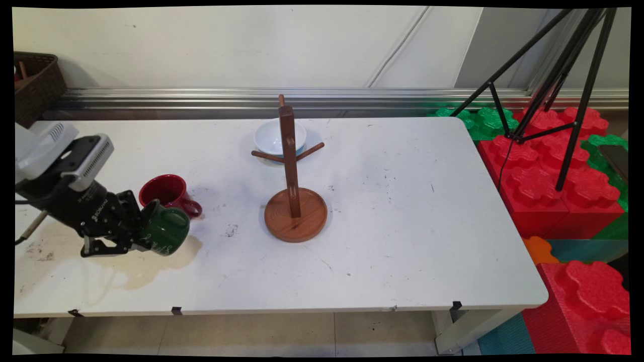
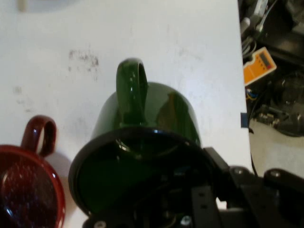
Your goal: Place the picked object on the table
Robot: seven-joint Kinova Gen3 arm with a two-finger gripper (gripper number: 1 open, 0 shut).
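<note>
Black two-finger gripper (image 1: 143, 232) clamped on glossy green ceramic mug (image 1: 166, 229), tipped sideways; red ceramic mug (image 1: 168, 193) just behind; brown wooden mug tree (image 1: 294, 201) well right; fingertips hidden inside mug.

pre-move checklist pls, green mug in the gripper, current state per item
1. Grip on the green mug: ok. The gripper is shut on its rim, one finger inside the mouth.
2. Mug off the table: cannot tell. It is tilted on its side, low over the surface.
3. Handle position: ok. In the hand view the handle faces away from the fingers.
4. Gap to the red mug: not ok. It stands right beside the held mug.
5. Wooden mug tree: ok. Upright, pegs bare.
6. White bowl: ok. Behind the tree, apart from the mugs.
</note>
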